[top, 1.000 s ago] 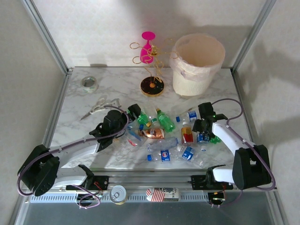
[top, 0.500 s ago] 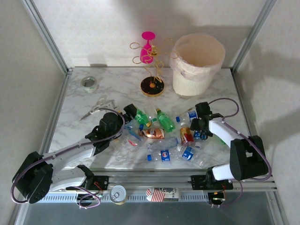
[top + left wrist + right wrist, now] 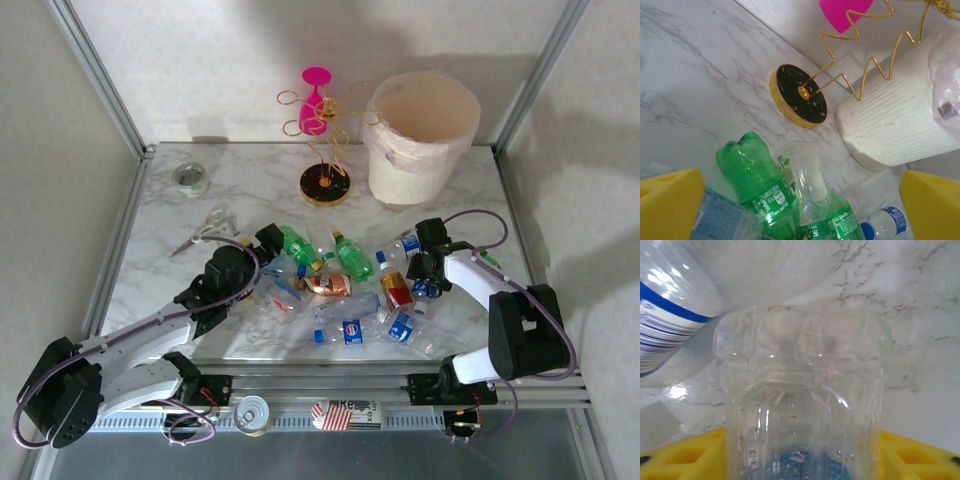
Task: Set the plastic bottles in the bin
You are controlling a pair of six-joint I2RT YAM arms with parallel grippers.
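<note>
We are looking at a heap of small plastic bottles lying on their sides on the grey-veined, marble-look table, near its front edge and between the two arms. Most are clear and crinkled, with blue caps and blue or red labels. The round cream-white bin, ribbed down its wall and lined with a thin white plastic bag, is standing upright at the far right of the table, just behind the heap.

The left claw is hovering at the heap's left end. In its wrist view the blocky yellow pads are standing wide apart. Two glossy green plastic bottles with lobed bases are lying in the gap, with a smooth clear bottle between them.

The right claw is sitting at the heap's right end. Its yellow pads are pressing against both flanks of a clear ribbed plastic bottle — droplets are clinging inside it, and its moulded base is pointing away from the camera. A second clear bottle with a blue-and-white label is lying just beside it.

A gold zigzag wire stand on a round black base is standing just beside the bin.
</note>
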